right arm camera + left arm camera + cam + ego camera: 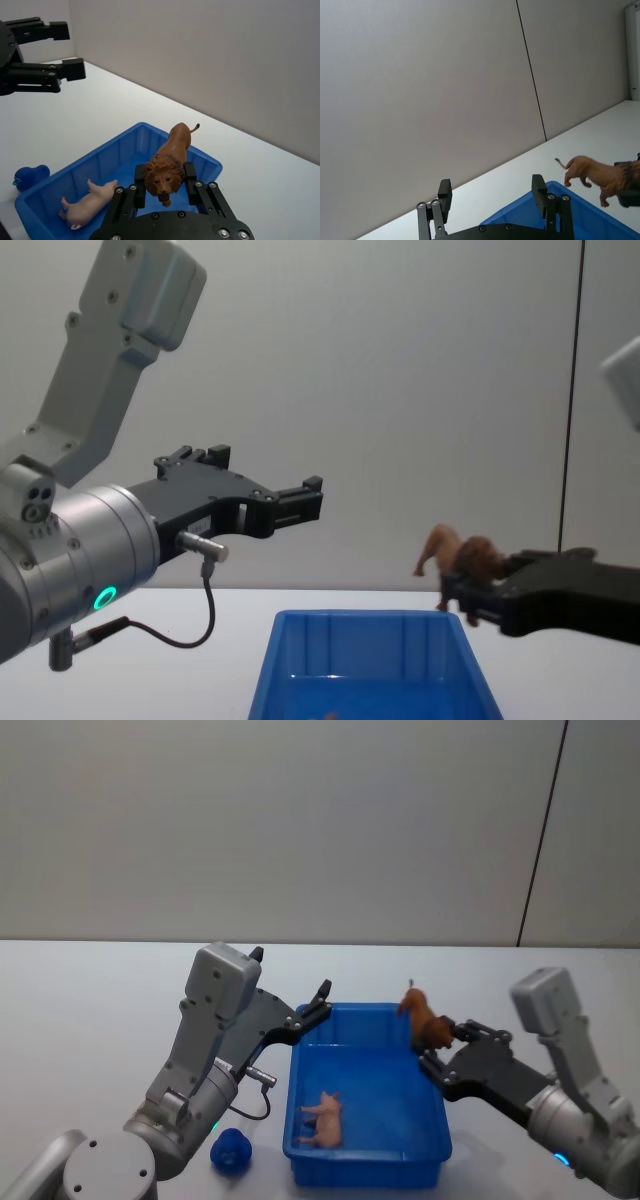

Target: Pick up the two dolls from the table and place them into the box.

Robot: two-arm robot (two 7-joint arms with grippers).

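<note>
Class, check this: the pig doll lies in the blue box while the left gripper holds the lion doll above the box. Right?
Wrong arm: the right gripper holds the lion doll above the blue box, as the right wrist view shows. The rest stands.

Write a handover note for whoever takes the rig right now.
The left pincer is open and empty, raised near the left far corner of the box.
The right pincer is shut on the lion doll, holding it in the air over the box's right side.
The pig doll lies inside the box.
Done: one doll boxed.
Left: lower the lion doll into the box and release it.
</note>
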